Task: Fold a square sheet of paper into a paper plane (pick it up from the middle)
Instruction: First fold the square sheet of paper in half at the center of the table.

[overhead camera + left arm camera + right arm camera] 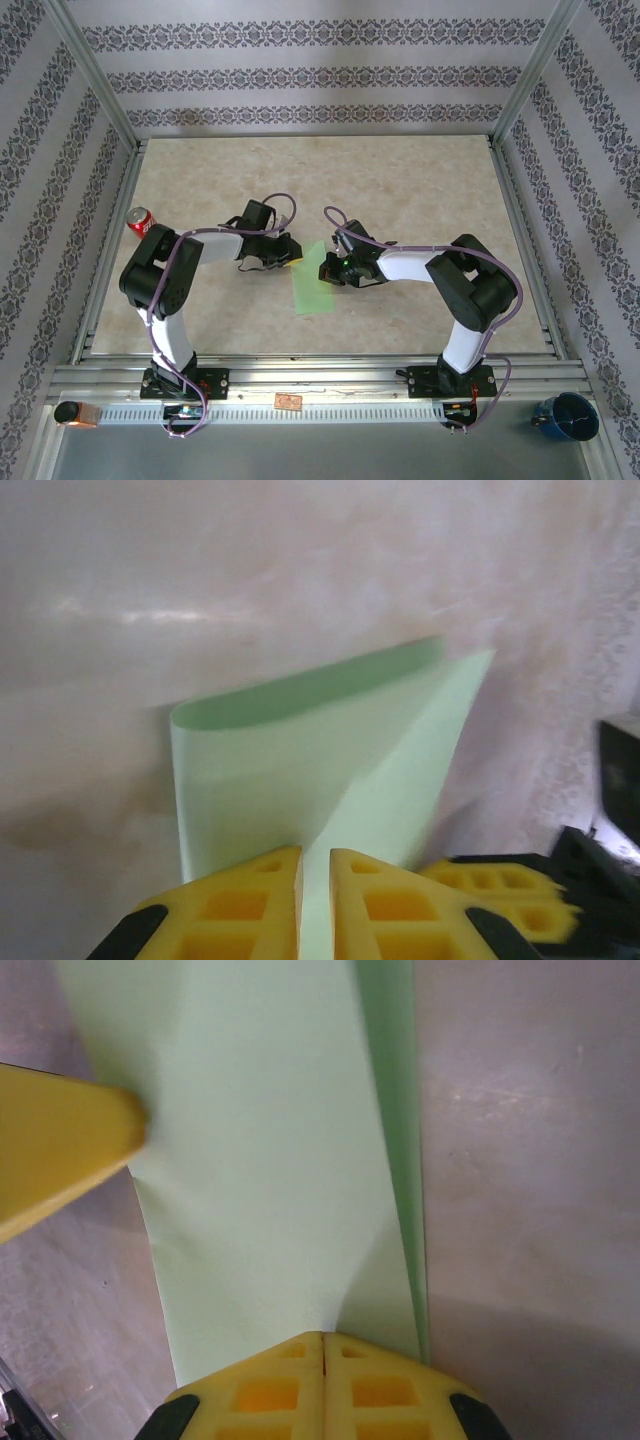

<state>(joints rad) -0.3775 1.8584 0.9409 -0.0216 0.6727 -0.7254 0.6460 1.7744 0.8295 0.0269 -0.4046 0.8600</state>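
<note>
Green sheet of paper, doubled over into a long strip, is near the middle of the counter, between the two arms. On one side the left pincer is closing on it (the fold bulges open beyond the yellow fingers). The right pincer is pressed together on the opposite edge. A red can stands well apart at the left.

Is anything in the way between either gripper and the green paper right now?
Nothing visible stands in the way. The left gripper is closing and the right gripper is pinched directly on the folded green paper, one from each side. The red can stands well off to the left, away from both.
</note>
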